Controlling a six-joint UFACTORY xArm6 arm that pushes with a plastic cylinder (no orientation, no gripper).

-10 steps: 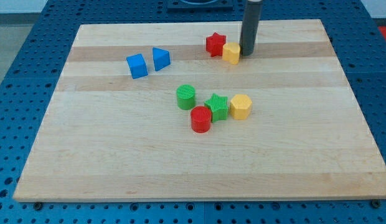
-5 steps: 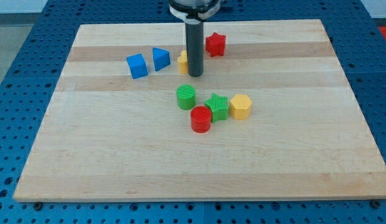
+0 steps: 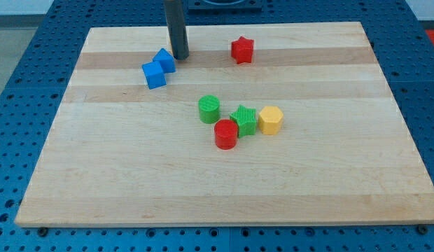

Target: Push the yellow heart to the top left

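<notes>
The yellow heart does not show in the camera view; it may be hidden behind the rod. My tip point(image 3: 180, 57) rests on the wooden board point(image 3: 329, 182) near the view's top, left of centre. It stands right next to a blue block point(image 3: 164, 60), on that block's right side. This blue block touches a blue cube point(image 3: 153, 75) just below and to its left.
A red star point(image 3: 241, 50) lies right of my tip near the view's top. In the board's middle sit a green cylinder point(image 3: 209, 109), a red cylinder point(image 3: 225, 134), a green star point(image 3: 243, 120) and a yellow hexagon point(image 3: 271, 120), close together.
My tip has swept from beside the red star to the view's left, carrying the yellow heart along until it went out of sight. The right blue block was shoved left against the blue cube.
</notes>
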